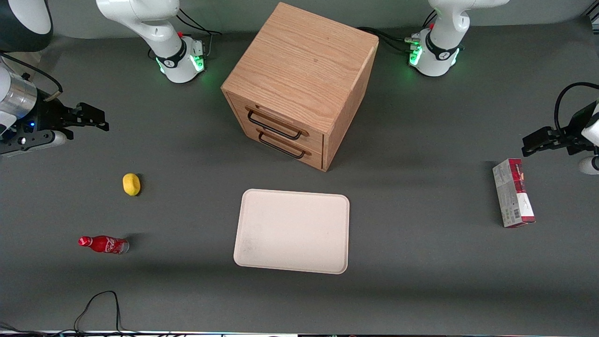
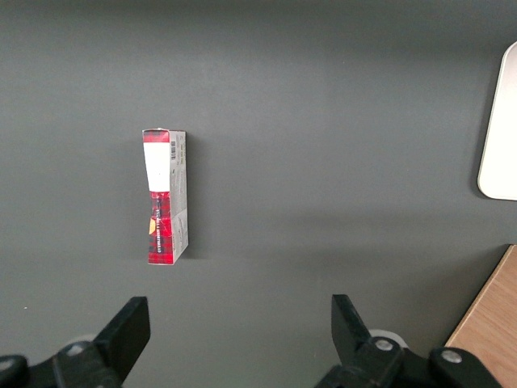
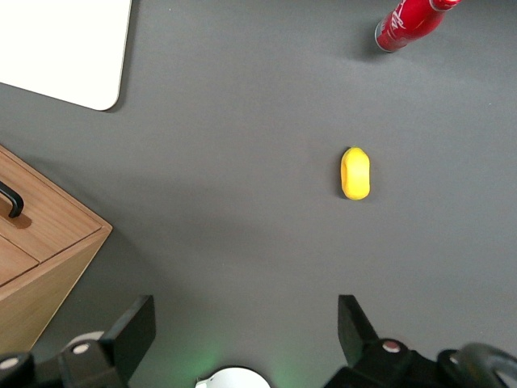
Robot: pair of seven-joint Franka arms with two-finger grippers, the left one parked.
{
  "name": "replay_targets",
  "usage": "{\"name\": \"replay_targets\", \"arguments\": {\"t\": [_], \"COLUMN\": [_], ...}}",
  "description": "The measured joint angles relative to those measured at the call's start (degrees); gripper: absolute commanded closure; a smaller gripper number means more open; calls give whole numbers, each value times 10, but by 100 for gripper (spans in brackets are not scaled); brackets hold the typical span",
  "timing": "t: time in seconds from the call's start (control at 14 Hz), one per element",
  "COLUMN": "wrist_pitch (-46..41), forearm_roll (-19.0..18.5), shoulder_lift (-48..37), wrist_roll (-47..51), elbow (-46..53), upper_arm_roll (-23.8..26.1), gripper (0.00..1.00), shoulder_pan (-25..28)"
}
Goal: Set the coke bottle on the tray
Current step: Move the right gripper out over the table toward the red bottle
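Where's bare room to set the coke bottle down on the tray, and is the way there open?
The whole tray is bare. Open table lies between it and the coke bottle; only the yellow lump sits nearby, farther from the camera. The drawer box crowds the tray's edge farthest from the camera. The open claw hangs above the table's working-arm end.

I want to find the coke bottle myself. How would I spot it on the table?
Start at the tray and look toward the working arm's end of the table, where the open gripper hangs. The coke bottle lies there on its side, nearer the front camera than the lemon. It is red with white writing; the lemon is yellow.
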Motion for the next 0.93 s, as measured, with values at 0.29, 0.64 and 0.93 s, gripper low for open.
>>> {"name": "replay_targets", "arguments": {"t": [0.29,0.64,0.93], "wrist_pitch": [-5,-19,-19], "forearm_roll": [0,0,0], "shoulder_lift": [0,0,0], "wrist_roll": [2,3,10], "elbow": [2,7,8], "upper_arm_roll": [-1,-7,-9], "gripper": [0,0,0], "shoulder_pan": [-5,-7,-7]}}
